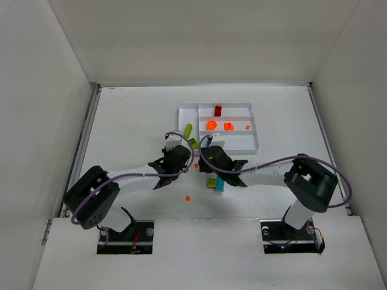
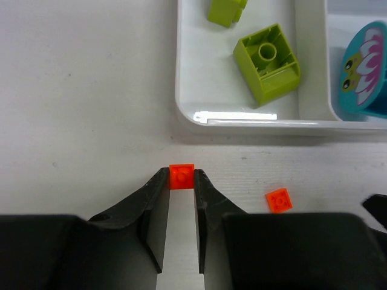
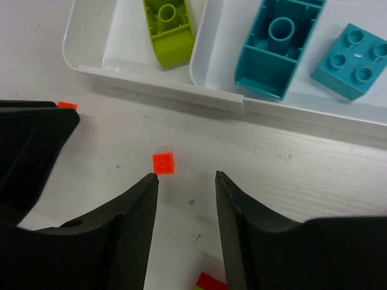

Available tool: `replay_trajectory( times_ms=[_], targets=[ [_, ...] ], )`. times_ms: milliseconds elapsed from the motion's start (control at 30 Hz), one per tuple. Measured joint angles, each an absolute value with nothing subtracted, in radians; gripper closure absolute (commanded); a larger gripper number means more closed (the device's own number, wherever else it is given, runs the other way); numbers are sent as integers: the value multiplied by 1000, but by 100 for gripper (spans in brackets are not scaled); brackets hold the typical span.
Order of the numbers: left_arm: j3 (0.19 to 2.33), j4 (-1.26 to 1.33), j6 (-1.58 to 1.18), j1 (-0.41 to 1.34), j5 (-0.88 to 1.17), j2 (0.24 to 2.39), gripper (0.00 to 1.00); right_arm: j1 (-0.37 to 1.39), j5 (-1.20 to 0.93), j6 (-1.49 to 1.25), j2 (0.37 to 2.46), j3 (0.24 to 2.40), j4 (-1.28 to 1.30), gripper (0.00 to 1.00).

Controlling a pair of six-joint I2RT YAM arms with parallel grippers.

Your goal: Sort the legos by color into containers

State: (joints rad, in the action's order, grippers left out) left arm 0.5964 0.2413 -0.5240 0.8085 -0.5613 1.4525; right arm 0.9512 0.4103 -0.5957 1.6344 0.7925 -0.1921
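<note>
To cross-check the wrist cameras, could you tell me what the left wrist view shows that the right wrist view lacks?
Left wrist only: the pink flower print on a teal round plastic piece, and a lime green plastic brick at the top edge.
Right wrist only: another teal blue plastic brick, a red piece at the bottom edge.
Both: the right gripper, the left gripper pinching a tiny orange square plate, another orange plate loose on the table, the white plastic tray, another lime green brick.
</note>
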Motion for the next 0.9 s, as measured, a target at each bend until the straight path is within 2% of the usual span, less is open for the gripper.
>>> replay_trajectory(
  times_ms=[333,600,900],
  targets=[
    [589,184,-525,717,-498,1175,83,978,434,-564,1779,912,-181,56],
    [584,161,-532,629,-424,1146,83,987,445,-563,1801,963,-118,59],
    [582,160,-533,613,-389,1135,83,1003,463,-585,1849,1010,-44,64]
  ],
)
